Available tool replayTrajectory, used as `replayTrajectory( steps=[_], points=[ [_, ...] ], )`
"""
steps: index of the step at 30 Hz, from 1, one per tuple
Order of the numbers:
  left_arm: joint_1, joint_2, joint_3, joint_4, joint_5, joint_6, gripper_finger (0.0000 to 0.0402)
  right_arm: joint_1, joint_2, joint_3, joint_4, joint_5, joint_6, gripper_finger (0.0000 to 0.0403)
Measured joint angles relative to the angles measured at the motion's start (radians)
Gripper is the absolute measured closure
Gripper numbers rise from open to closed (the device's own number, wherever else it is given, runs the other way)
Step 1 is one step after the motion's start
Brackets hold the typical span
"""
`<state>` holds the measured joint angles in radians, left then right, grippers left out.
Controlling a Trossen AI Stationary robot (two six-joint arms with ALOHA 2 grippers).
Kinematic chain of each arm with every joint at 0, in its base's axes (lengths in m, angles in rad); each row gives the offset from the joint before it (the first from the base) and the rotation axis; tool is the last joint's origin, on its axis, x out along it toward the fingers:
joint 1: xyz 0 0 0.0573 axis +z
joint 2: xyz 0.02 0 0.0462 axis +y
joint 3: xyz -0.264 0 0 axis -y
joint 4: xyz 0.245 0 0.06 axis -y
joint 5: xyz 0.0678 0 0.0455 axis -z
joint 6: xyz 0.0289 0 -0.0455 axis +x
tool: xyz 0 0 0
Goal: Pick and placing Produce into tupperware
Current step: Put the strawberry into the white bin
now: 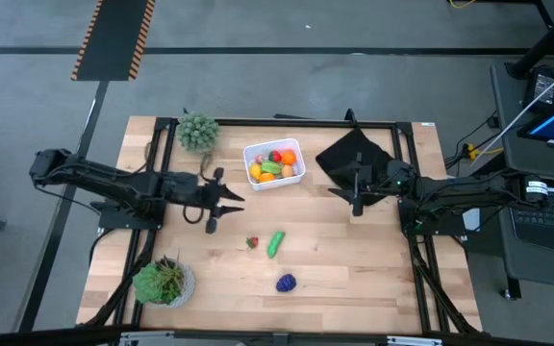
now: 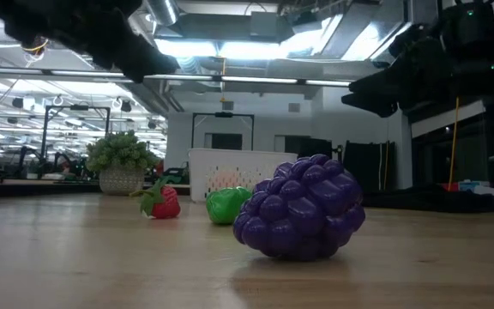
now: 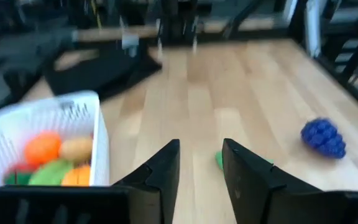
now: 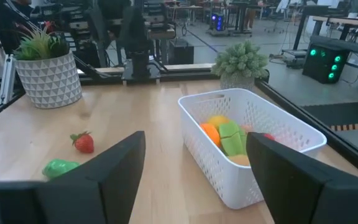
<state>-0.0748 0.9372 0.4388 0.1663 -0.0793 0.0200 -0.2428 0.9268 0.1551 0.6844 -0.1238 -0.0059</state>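
Observation:
The white tupperware point(image 1: 274, 163) stands at the table's far middle on its base, holding several pieces of produce in orange, green, red and yellow. Three pieces lie loose on the wood nearer the front: a red strawberry point(image 1: 252, 242), a green vegetable point(image 1: 276, 242) and a purple grape bunch point(image 1: 286, 283). My left gripper point(image 1: 227, 200) hovers left of the tub, with a narrow gap between its fingers point(image 3: 166, 165) and nothing in it. My right gripper point(image 1: 347, 192) hovers right of the tub, wide open and holding nothing point(image 4: 196, 142).
A potted plant point(image 1: 198, 132) stands at the far left, and another point(image 1: 164, 282) at the near left. A black folded cloth point(image 1: 354, 154) lies at the far right, beside my right gripper. Black frame rails point(image 1: 287, 122) run along the table's edges.

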Motion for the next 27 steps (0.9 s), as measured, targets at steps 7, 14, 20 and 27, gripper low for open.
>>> replayTrajectory(
  steps=[7, 14, 20, 27],
  points=[
    [-0.152, 0.186, 0.187, -0.308, -0.263, -0.197, 0.0303, 0.000, 0.000, 0.000, -0.013, 0.000, 0.000, 0.0121],
    [-0.252, 0.360, 0.412, -0.532, -0.366, -0.380, 0.0316, 0.000, 0.000, 0.000, -0.022, 0.000, -0.025, 0.0121],
    [-0.308, 0.505, 0.628, -0.781, -0.424, -0.543, 0.0328, 0.000, 0.000, 0.000, -0.058, 0.000, -0.024, 0.0121],
    [-0.374, 0.684, 0.822, -1.016, -0.435, -0.765, 0.0341, 0.000, 0.001, 0.000, -0.099, 0.000, 0.014, 0.0121]
  ],
)
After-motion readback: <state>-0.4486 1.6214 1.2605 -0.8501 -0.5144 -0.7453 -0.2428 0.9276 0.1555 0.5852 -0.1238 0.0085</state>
